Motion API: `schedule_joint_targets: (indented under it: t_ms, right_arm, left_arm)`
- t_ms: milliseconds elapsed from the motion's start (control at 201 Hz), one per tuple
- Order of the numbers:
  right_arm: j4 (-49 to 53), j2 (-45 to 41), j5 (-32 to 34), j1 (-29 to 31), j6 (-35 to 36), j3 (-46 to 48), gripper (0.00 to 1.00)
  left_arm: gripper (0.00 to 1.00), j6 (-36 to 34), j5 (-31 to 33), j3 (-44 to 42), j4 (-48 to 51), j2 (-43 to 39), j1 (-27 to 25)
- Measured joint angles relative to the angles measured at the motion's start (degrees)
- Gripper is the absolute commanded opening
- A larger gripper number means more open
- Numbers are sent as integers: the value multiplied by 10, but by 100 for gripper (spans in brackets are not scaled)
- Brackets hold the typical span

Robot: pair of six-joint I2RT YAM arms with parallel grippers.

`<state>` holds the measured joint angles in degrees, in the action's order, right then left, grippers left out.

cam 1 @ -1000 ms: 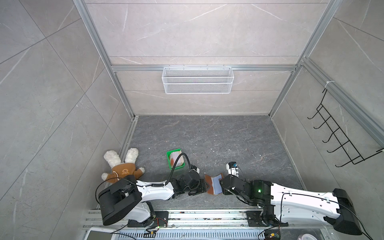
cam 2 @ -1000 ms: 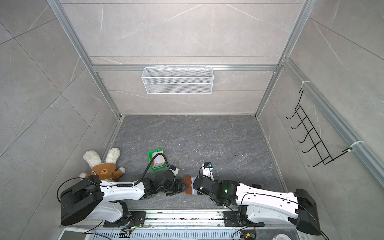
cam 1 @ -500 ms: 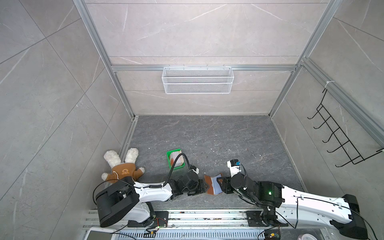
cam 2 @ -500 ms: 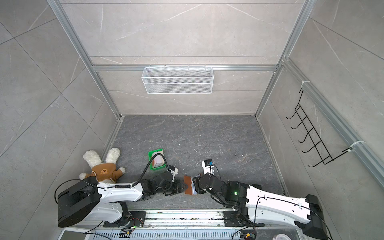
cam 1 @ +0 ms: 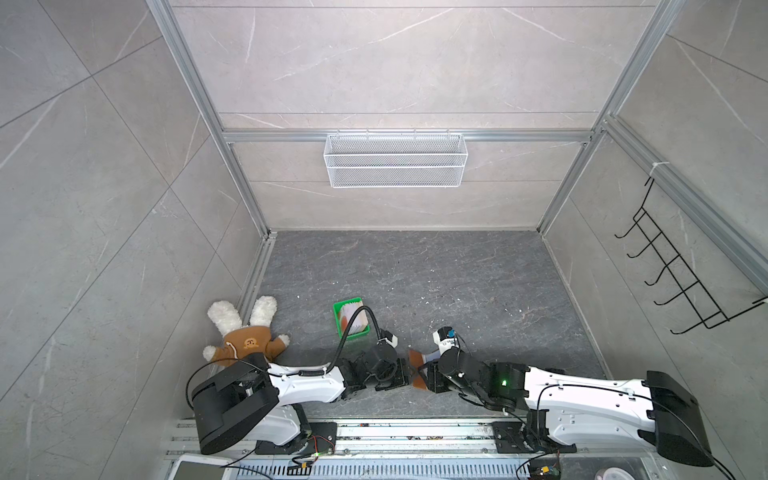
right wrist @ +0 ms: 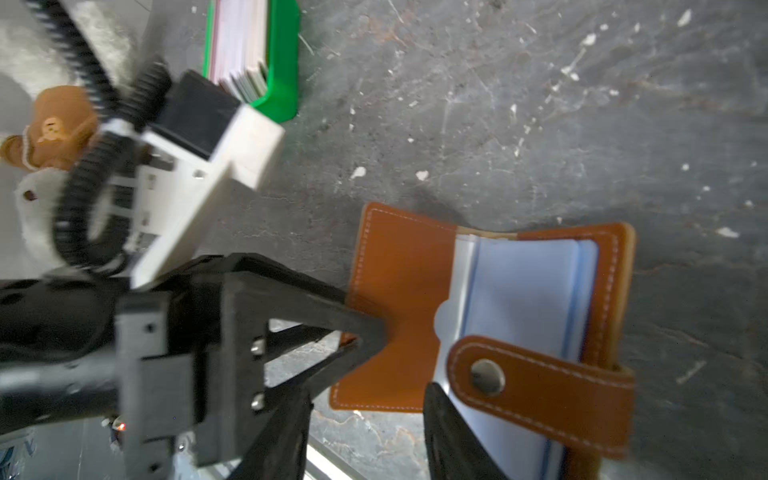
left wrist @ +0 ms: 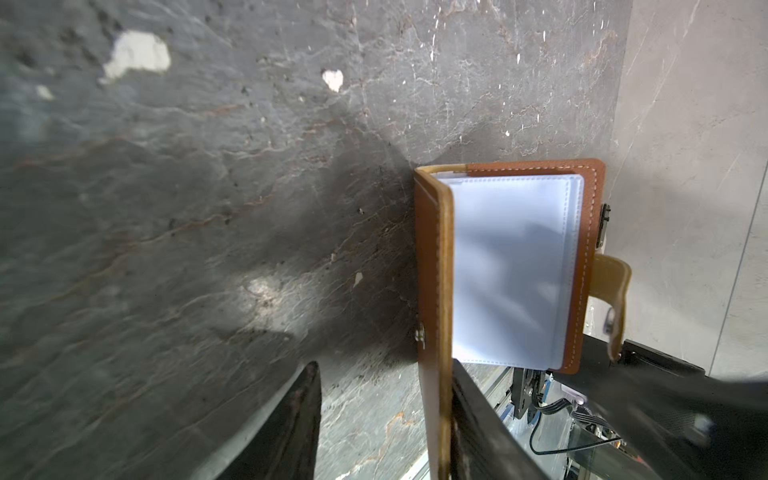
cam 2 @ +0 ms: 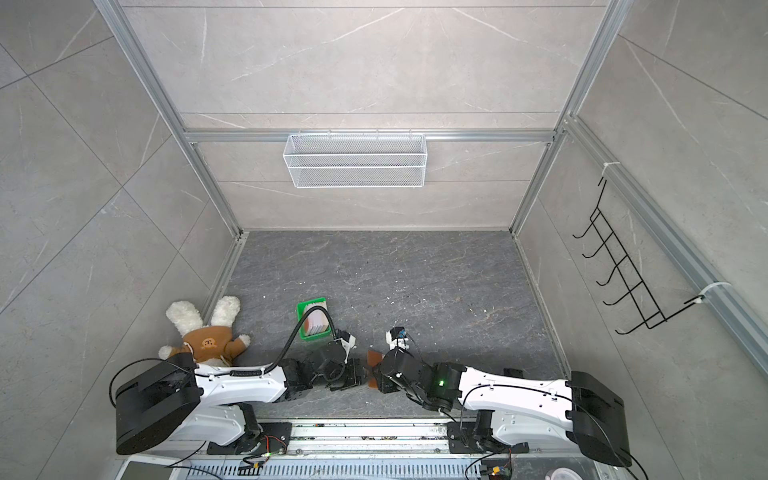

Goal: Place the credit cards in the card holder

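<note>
L arm low, stretched along floor twd centre. left gripper [right wrist: 357, 345]: fingers apart, straddling one cover of card holder [right wrist: 399, 291]; cover rests vs one finger, clear gap to the other. R arm mirrors it. right gripper [right wrist: 365, 399]: fingers apart, one tip on the clear sleeves, no clamp seen. Holder open on floor btw both grippers. credit cards [right wrist: 239, 41] stacked in green tray [right wrist: 282, 62], beyond L wrist.
</note>
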<state>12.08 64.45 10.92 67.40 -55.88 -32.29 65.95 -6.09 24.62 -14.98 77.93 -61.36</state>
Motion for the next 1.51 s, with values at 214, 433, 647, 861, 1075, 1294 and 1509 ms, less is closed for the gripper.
schedule_joint_targets:
  t_ms: [214, 433, 647, 861, 1075, 1294, 1509]
  right_arm:
    - [-14, 40, -31, -34, -24, 31, 43]
    - [-29, 59, -44, -57, -42, 59, 40]
    - [-45, 68, -42, -60, -51, 61, 38]
    - [-27, 74, -34, -60, -49, 50, 35]
    - [38, 55, -10, -53, -22, 26, 33]
    - [31, 38, -15, -42, 6, 0, 27]
    - [-22, 69, -42, -42, 16, 0, 18]
  left_arm:
    - [48, 0, 1, 0, 2, 0, 0]
    - [44, -2, 12, 0, 30, -14, 0]
    - [33, -4, 17, 0, 51, -16, 0]
    - [30, -4, 16, 0, 54, 1, 0]
    - [26, -4, 15, 4, 54, 8, 0]
    - [26, -4, 15, 5, 57, 8, 0]
    - [27, -5, 15, 5, 61, 1, 0]
